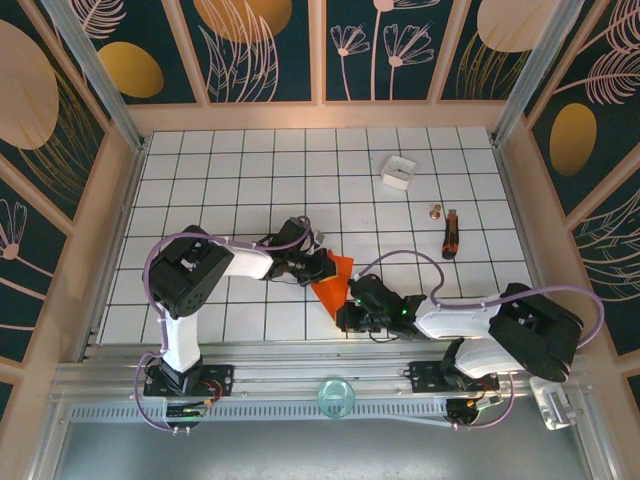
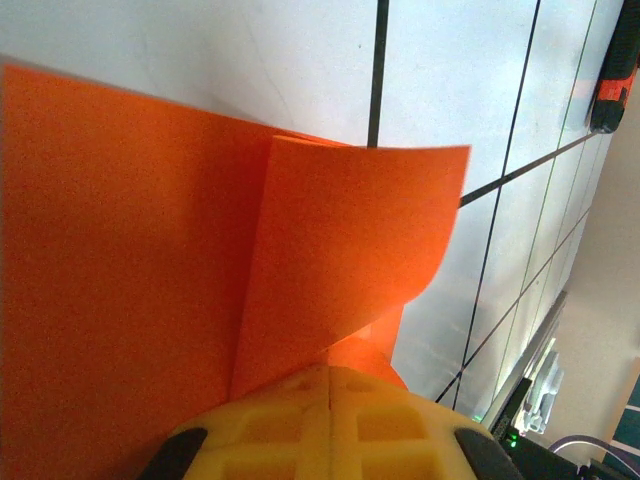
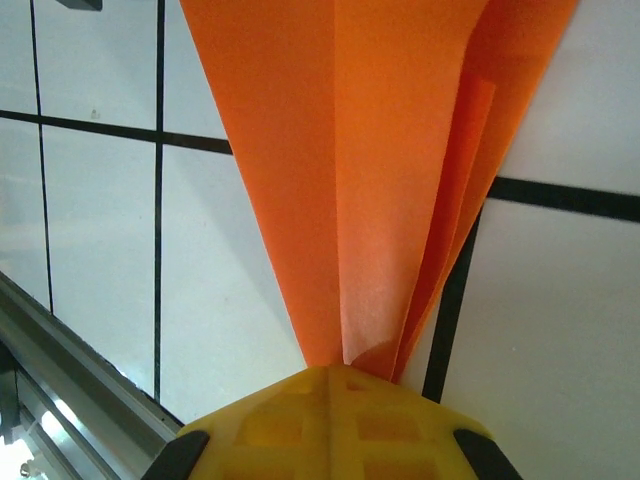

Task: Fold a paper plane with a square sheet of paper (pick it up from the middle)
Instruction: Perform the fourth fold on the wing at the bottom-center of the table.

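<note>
Tightly, left end effector (image 2: 330, 374) pinches paper plane (image 2: 350, 230) edge

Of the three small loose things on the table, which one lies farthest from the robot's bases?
The white box; the golden piece and the red-and-black tool lie nearer and to its right.

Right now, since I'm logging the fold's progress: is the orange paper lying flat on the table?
No: the left wrist view shows a flap of the orange paper curling up, pinched in the left fingers.
</note>
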Controlling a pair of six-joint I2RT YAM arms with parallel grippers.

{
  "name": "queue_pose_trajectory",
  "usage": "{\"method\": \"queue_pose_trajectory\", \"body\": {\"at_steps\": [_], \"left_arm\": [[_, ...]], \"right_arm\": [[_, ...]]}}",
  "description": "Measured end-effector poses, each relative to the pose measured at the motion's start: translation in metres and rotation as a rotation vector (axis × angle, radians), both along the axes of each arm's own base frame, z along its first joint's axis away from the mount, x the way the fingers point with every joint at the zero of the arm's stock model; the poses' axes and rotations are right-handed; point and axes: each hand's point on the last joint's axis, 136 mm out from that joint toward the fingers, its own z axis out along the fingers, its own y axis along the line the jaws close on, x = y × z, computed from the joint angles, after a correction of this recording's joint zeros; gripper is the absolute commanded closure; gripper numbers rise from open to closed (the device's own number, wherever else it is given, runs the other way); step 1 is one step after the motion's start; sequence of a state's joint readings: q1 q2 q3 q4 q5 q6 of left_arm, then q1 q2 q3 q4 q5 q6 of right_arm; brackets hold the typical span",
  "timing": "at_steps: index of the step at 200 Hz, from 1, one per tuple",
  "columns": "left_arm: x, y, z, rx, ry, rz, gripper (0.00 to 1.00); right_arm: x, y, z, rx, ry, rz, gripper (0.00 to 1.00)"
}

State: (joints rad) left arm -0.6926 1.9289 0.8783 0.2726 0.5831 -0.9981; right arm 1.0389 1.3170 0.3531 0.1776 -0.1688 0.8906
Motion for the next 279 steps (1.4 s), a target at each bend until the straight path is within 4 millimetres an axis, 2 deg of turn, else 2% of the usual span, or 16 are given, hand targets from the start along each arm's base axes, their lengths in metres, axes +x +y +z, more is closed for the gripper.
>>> {"method": "queue_pose_trajectory", "body": {"at_steps": [77, 116, 143, 167, 188, 210, 279], "left_arm": [[0.000, 0.000, 0.000, 0.004, 0.005, 0.000, 0.99], [0.002, 0.000, 0.000, 0.008, 0.009, 0.001, 0.99], [0.010, -0.001, 0.000, 0.007, 0.005, 0.012, 0.99], [0.021, 0.002, 0.000, 0.012, -0.003, 0.032, 0.99], [0.032, 0.004, 0.000, 0.018, -0.016, 0.047, 0.99], [0.039, 0.006, 0.000, 0.020, -0.021, 0.054, 0.99], [0.039, 0.006, 0.000, 0.021, -0.022, 0.052, 0.99]], "right_arm": [[-0.019, -0.005, 0.000, 0.013, 0.022, 0.016, 1.00], [-0.025, -0.017, 0.002, -0.009, 0.057, 0.026, 1.00], [-0.001, -0.028, 0.020, 0.032, 0.040, -0.042, 1.00], [0.022, -0.030, 0.040, 0.080, -0.005, -0.080, 1.00], [0.034, -0.028, 0.049, 0.092, -0.025, -0.085, 1.00], [0.040, -0.023, 0.047, 0.075, -0.020, -0.063, 1.00], [0.065, 0.000, 0.028, 0.030, -0.010, -0.003, 1.00]]}}
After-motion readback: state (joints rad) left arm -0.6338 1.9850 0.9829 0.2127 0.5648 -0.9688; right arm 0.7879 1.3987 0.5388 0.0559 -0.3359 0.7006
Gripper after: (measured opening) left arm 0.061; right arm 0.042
